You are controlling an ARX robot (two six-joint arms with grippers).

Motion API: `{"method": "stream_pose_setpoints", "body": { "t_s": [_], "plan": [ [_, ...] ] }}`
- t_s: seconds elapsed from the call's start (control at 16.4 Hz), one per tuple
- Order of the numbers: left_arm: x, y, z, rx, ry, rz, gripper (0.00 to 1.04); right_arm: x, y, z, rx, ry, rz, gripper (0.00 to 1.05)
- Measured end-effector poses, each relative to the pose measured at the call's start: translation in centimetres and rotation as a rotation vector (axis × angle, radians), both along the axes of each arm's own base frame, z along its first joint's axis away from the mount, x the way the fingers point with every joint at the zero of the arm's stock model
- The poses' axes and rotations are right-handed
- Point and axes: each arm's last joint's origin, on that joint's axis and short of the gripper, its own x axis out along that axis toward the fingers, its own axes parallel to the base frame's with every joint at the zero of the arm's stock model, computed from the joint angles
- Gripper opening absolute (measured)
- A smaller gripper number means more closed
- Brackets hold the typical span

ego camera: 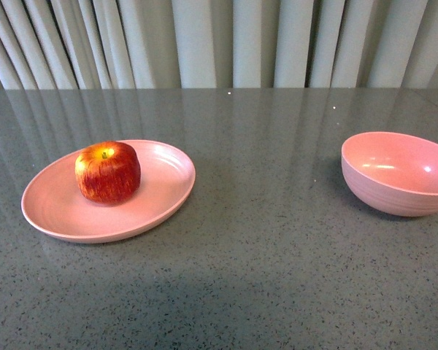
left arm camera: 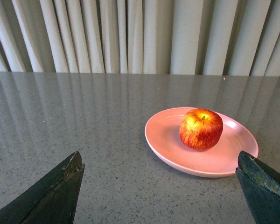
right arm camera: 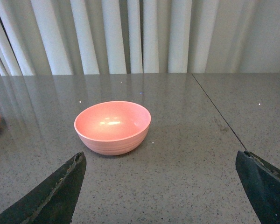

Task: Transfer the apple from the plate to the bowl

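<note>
Apple [ego camera: 107, 171] sits stem up on the plate [ego camera: 168, 175], at the left of the front view. The bowl [ego camera: 398, 175] stands at the right edge, well apart from the plate, on the grey table [ego camera: 263, 255]. The left gripper [left arm camera: 159, 158] is spread wide, holding nothing, facing the plate. The right gripper [right arm camera: 161, 156] is equally wide, facing the bowl.

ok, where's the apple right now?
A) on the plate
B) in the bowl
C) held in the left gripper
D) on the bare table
A: the apple sits stem-up on the plate, while the bowl stands apart to the right with nothing in it.
</note>
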Motion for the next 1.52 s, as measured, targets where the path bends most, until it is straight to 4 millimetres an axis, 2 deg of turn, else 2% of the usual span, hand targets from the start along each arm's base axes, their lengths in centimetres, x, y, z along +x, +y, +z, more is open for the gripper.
{"method": "stream_pose_setpoints", "body": {
  "t_s": [1.52],
  "plan": [
    [0.0, 0.0, 0.0, 0.0, 0.0, 0.0, 0.98, 0.0, 0.0, 0.0, 0.0, 0.0, 0.0, 0.98]
  ]
}}
